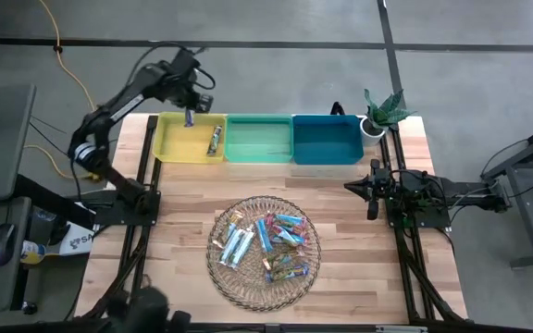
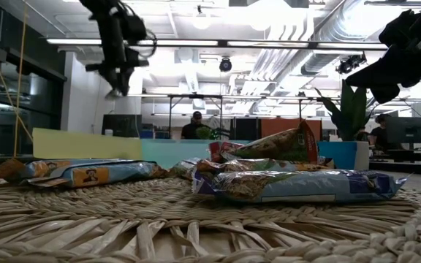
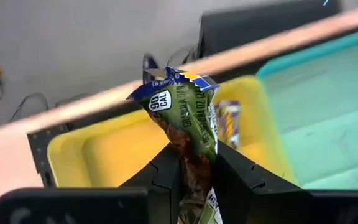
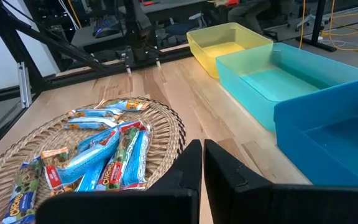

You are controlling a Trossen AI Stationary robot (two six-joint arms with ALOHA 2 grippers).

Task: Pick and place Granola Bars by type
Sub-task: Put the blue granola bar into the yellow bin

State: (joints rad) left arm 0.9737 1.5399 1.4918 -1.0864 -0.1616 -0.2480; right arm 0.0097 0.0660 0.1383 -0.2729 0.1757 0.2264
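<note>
My left gripper (image 1: 190, 113) hangs over the yellow bin (image 1: 169, 148) at the table's far left, shut on a green-brown granola bar with a blue-and-yellow end (image 3: 185, 112). In the low view this gripper (image 2: 115, 79) is high above the table. One more bar (image 1: 215, 139) lies flat on the yellow bin's floor. The other granola bars (image 1: 266, 242), light blue, teal-pink and brown, lie heaped in the round wicker tray (image 1: 239, 287). My right gripper (image 1: 372, 191) waits shut near the table's right edge, over bare wood. My left gripper pinches the bar between its two fingers (image 3: 163, 171), which lie on the wrapper's lower part (image 3: 192, 152). The bar is lifted clear over the yellow bin (image 3: 98, 152). Its crimped blue-and-yellow end (image 3: 179, 81) sticks out past the fingertips.
A green bin (image 1: 258, 139) and a blue bin (image 1: 327, 139) stand in a row to the right of the yellow one along the far edge. A small potted plant (image 1: 380, 111) sits at the far right corner. Bare wood lies between bins and tray.
</note>
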